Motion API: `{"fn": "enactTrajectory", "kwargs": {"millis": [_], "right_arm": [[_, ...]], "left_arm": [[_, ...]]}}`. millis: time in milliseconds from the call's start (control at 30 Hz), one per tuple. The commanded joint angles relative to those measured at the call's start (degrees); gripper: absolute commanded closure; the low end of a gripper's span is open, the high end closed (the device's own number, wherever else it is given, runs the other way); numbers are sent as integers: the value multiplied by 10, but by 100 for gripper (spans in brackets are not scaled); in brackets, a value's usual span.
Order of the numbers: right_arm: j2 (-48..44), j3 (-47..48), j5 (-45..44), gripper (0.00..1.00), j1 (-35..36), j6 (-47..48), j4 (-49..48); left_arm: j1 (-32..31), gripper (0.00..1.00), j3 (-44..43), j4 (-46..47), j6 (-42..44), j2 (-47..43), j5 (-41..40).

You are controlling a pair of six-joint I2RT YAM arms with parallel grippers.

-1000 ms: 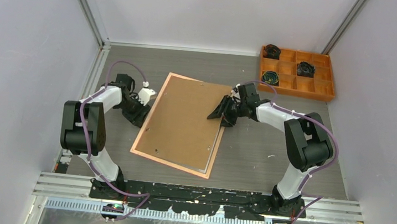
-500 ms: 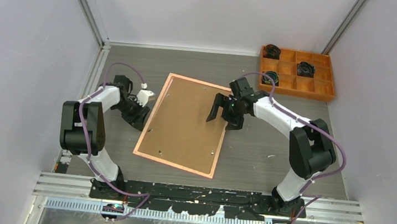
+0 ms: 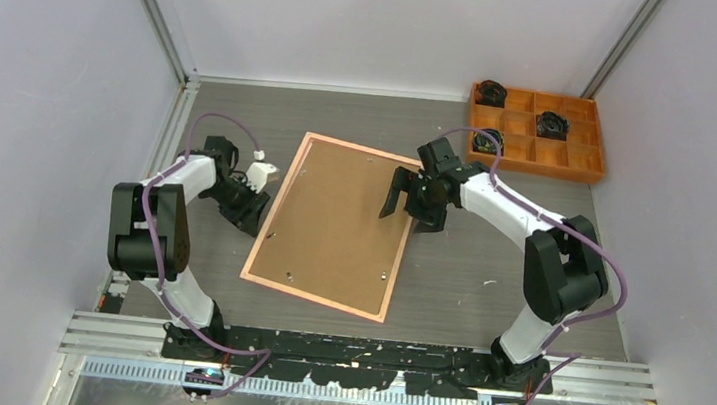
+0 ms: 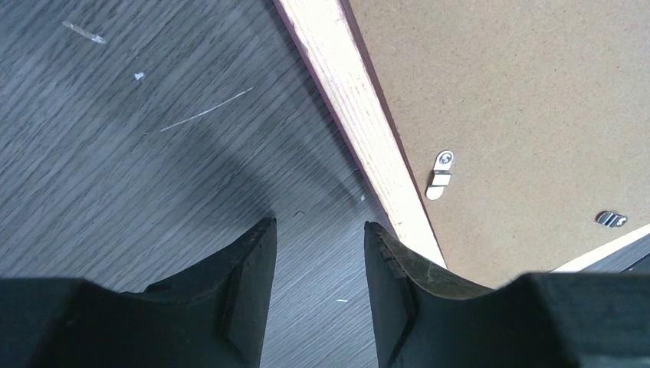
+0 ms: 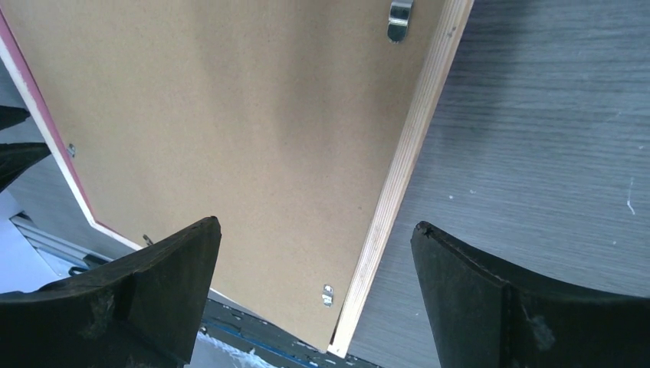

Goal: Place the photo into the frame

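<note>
The frame (image 3: 332, 225) lies back-up in the middle of the table (image 3: 488, 266). The right claw (image 3: 410, 211) hangs spread wide over its far right edge, empty; the left claw (image 3: 253, 214) sits low just beside its left edge, narrowly parted, gripping nothing

Orange compartment tray (image 3: 539, 169), far-right corner

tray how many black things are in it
3 black items in the tray: far-left corner, middle row right of centre, near-left, which is partly covered. The other compartments look empty.
</note>
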State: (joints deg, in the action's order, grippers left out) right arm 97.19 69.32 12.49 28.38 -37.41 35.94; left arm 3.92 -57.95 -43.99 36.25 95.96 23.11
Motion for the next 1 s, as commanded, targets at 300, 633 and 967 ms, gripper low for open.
{"fn": "enactTrajectory", "kwargs": {"millis": [300, 633, 967], "right_arm": [[42, 1, 26, 16, -13, -21, -82], [55, -9, 35, 23, -25, -27, -99], [60, -24, 42, 24, -35, -27, -115]], "left_arm": [[4, 53, -15, 20, -12, -5, 9], [4, 53, -14, 24, -16, -5, 8], [4, 53, -20, 26, -18, -4, 9]]}}
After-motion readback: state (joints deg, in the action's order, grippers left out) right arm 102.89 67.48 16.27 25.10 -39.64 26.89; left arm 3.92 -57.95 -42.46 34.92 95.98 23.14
